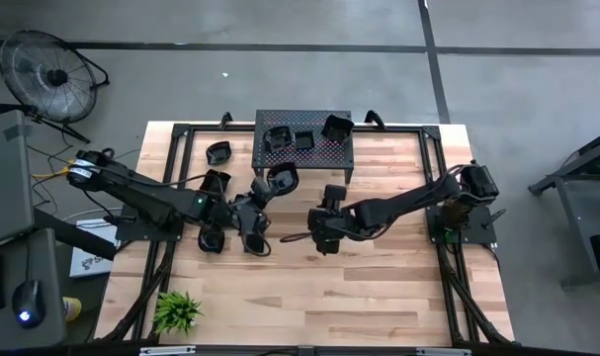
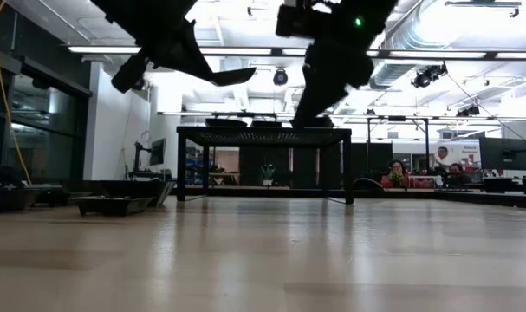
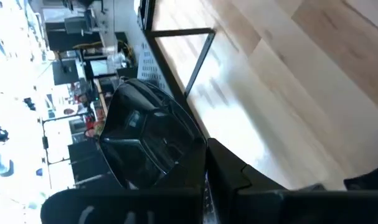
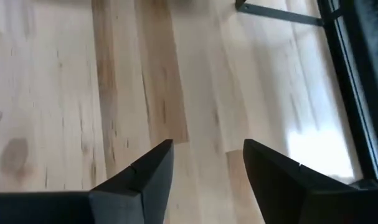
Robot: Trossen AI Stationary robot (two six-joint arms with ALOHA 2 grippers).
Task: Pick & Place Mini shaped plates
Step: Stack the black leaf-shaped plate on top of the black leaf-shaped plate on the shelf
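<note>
Left claw [image 3: 195, 186] clamped on a plate [image 3: 148, 140], carried above the table.
The thin rim grip could slip, dropping it short of the stand [image 1: 302, 133] ahead; right claw [image 4: 204, 165] hangs apart, empty.

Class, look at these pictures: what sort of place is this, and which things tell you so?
Probably a robotics lab in an open office: people at desks beyond the table, exposed ceiling ducts, a floor fan.

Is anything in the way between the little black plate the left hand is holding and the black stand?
Nothing visible blocks it. The left hand holds a mini plate in the air just in front of the perforated stand. Other plates already sit on the stand's top, but part of it looks bare. The right hand is open over bare wood.
</note>
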